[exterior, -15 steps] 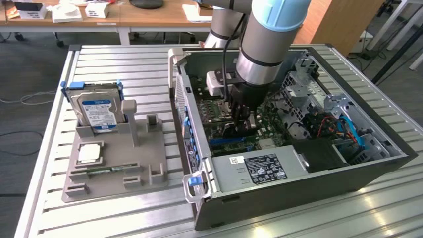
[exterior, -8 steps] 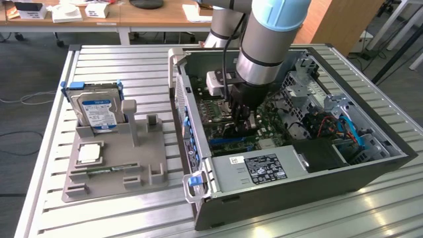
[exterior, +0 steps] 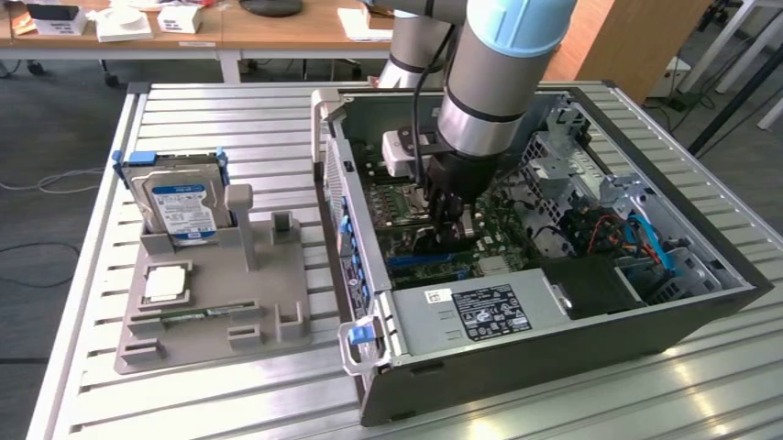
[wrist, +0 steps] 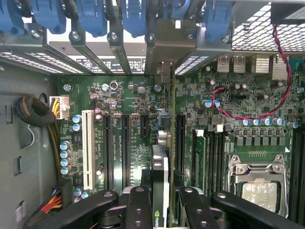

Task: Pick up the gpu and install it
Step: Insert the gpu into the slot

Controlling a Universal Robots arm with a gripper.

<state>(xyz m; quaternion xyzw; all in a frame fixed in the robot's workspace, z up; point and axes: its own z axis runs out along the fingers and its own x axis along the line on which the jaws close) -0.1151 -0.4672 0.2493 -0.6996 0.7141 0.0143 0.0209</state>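
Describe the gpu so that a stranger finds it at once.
Look inside the open computer case, over the green motherboard. The gpu is the thin black card held on edge in the pincer, unlike the empty black slots beside it.

Lab workshop, slatted metal bench [exterior: 233, 128], open computer case [exterior: 551, 357], desks [exterior: 281, 32] behind
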